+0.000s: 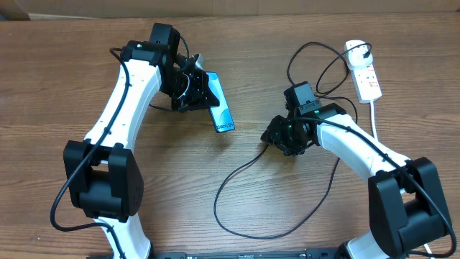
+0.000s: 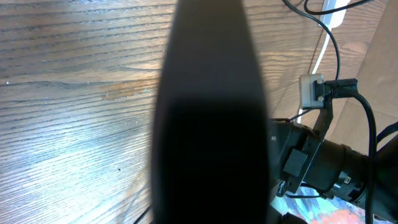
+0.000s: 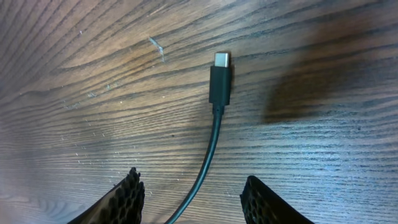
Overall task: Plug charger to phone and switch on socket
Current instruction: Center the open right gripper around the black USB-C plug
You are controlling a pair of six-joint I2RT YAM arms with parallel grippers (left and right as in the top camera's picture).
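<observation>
Overhead looks straight down; right wrist sees the same charger (image 3: 220, 84) close up.

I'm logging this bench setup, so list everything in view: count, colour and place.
table: one, brown wood, under everything.
phone: one, blue-teal lit screen, left of centre, gripped by the left tool.
charger: one, thin black cable, looping across centre and right. Its connector tip lies on the wood between the fingers of the right tool, untouched.
socket: one, white strip with red marks, far right corner.
thick cord: one, white, leading from the socket toward the right arm.
left arm, right arm: two, white with black joints, one on each side.
left tool: one, black, shut on the phone.
right tool: one, black, open over the connector tip.
</observation>
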